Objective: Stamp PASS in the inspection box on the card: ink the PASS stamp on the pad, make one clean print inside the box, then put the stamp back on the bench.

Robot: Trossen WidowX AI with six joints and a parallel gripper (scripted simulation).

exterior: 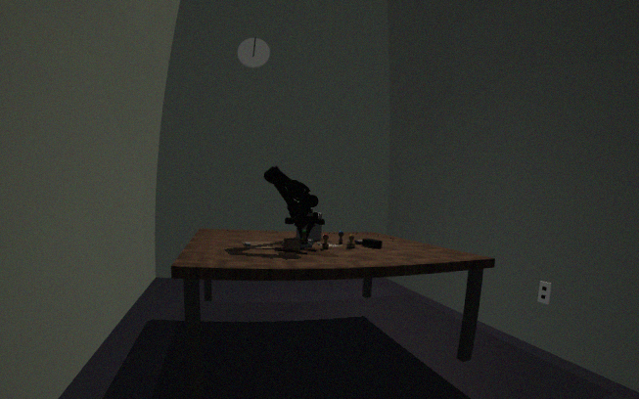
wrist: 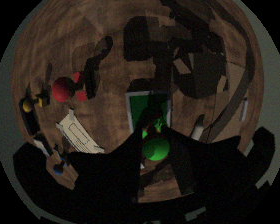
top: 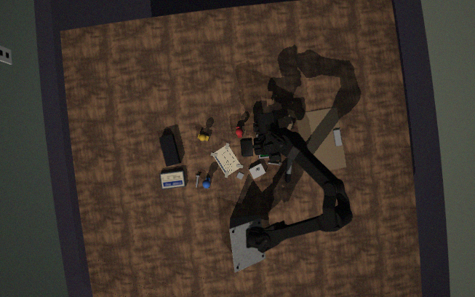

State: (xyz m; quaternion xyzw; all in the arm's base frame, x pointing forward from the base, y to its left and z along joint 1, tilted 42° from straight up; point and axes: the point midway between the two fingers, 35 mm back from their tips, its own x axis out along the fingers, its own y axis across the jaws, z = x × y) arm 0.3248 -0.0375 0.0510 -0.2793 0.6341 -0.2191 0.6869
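My gripper [wrist: 151,129] [exterior: 305,241] is shut on the green-knobbed stamp, whose round knob [wrist: 156,149] shows between the fingers in the wrist view. The stamp is upright over the near part of the green ink pad [wrist: 141,106], which has a pale frame. The stamp's lower face is hidden, so I cannot tell whether it touches the pad. In the top view the arm covers most of the pad. The cream card [top: 225,160] [wrist: 71,126] lies to the left, taped at its corners, with a printed box outline on it.
A red stamp [top: 238,132] [wrist: 63,89], yellow stamp [top: 203,137] and blue stamp [top: 206,183] stand around the card. A black block [top: 246,147] and white box [top: 256,172] are near the pad. A tan sheet [top: 331,154] lies right; a long black block [top: 170,149] and labelled box [top: 172,178] are left.
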